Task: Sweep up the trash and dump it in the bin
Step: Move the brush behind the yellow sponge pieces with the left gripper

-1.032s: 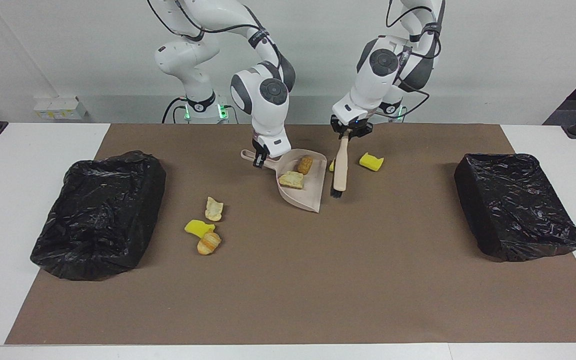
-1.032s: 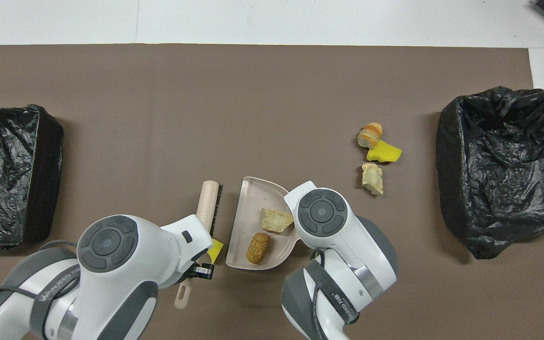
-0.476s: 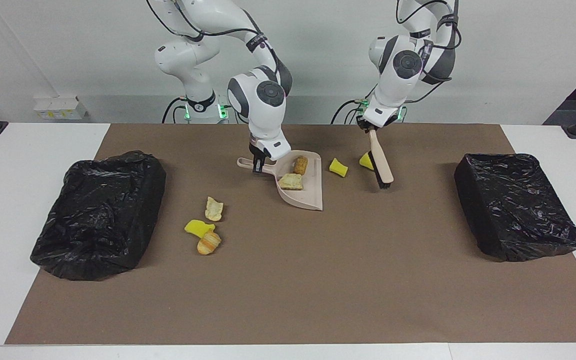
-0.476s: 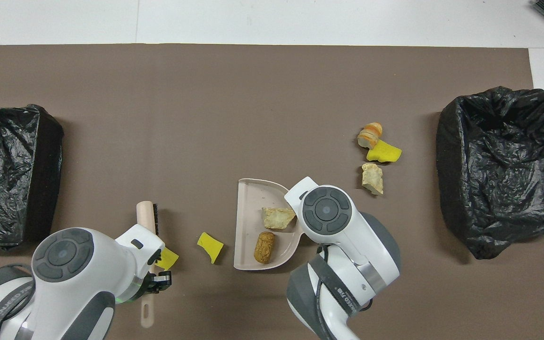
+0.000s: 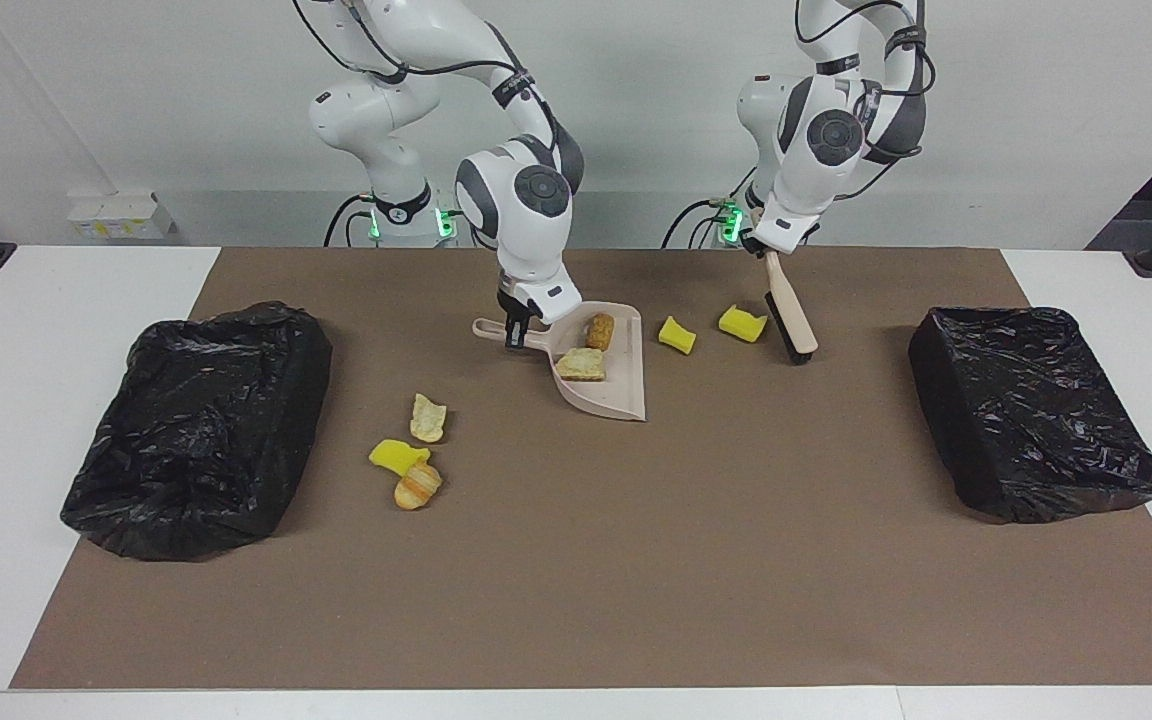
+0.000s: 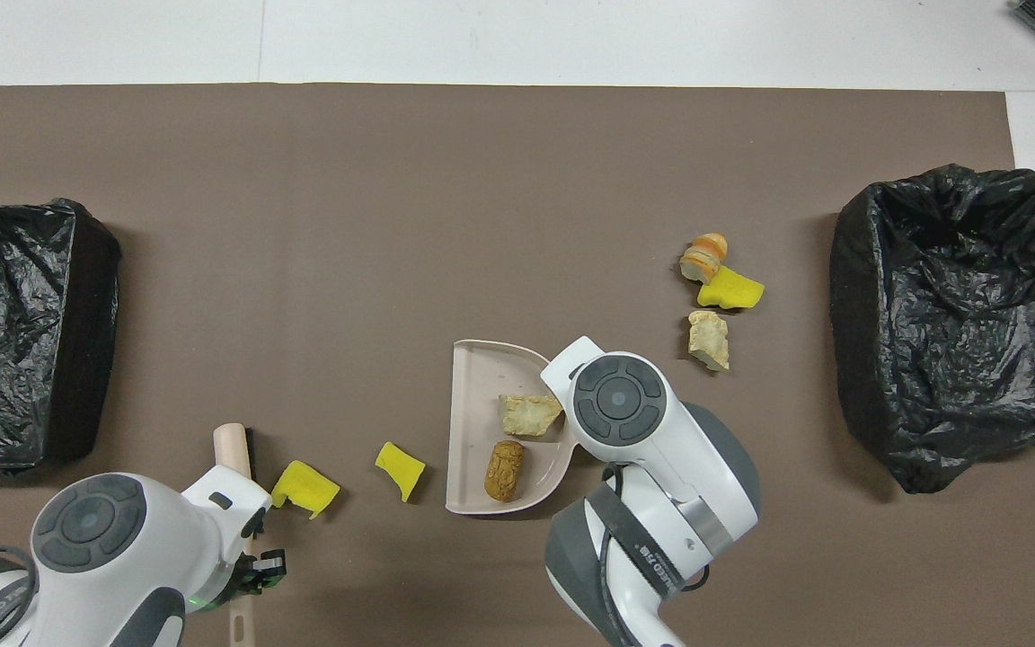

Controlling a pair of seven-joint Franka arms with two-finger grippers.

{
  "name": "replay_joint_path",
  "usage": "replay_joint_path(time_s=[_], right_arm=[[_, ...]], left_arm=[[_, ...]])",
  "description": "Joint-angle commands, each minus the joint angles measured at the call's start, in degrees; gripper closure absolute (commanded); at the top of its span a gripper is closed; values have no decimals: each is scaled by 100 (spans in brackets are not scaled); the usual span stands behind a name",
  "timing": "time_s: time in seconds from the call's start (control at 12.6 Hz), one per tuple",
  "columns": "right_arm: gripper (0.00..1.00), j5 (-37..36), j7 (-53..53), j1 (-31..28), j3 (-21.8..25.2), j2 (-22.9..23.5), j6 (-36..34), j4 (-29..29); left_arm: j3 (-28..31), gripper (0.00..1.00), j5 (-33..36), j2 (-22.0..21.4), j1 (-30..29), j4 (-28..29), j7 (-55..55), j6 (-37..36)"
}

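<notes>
Gripping the beige plastic dustpan (image 5: pixel 604 370) by its handle, right tool (image 5: pixel 514 330) is clamped shut, pan lip resting on the brown mat (image 5: pixel 576 560) approx mid-desk. Inside the pan: a cream bread chunk (image 5: pixel 581 364) & a brown crusty lump (image 5: pixel 600 330). Left tool (image 5: pixel 769 252) is closed on the pale wooden brush (image 5: pixel 792 318), dark bristles down by a yellow spongy wedge (image 5: pixel 742 323); second yellow wedge (image 5: pixel 677 334) sits between it & the pan. Three more scraps lie toward the right arm's end: a tan flaky piece (image 5: pixel 427 417), a yellow sponge bit (image 5: pixel 397 457), a round orange-brown bun (image 5: pixel 418 486). Crinkly black-bagged bins (image 5: pixel 198 425) (image 5: pixel 1033 410) at each end.
</notes>
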State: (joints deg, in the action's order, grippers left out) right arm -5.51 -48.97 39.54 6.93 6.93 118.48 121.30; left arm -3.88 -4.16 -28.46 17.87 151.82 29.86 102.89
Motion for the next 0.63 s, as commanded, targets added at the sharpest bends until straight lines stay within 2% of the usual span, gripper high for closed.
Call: replay_joint_path(time_s=[0.0,0.16,0.32,0.4,0.56], right_arm=[[100,-135,-95,-61,-25,11,114,52],[100,-135,-77,-61,-25,11,114,60],[100,-135,-77,-61,-25,11,106,60],[100,-135,-77,-52,-25,11,105,60],[100,-135,-77,-52,-25,11,105,60]], left_arm=[[-69,100,74,-204,233,269,633,126],[-69,100,4,32,628,269,1343,440],[-69,100,-364,401,1060,243,1960,1072],[-78,100,-609,594,1087,182,2049,1493],[-78,100,-1076,1076,1507,-98,1927,2346]])
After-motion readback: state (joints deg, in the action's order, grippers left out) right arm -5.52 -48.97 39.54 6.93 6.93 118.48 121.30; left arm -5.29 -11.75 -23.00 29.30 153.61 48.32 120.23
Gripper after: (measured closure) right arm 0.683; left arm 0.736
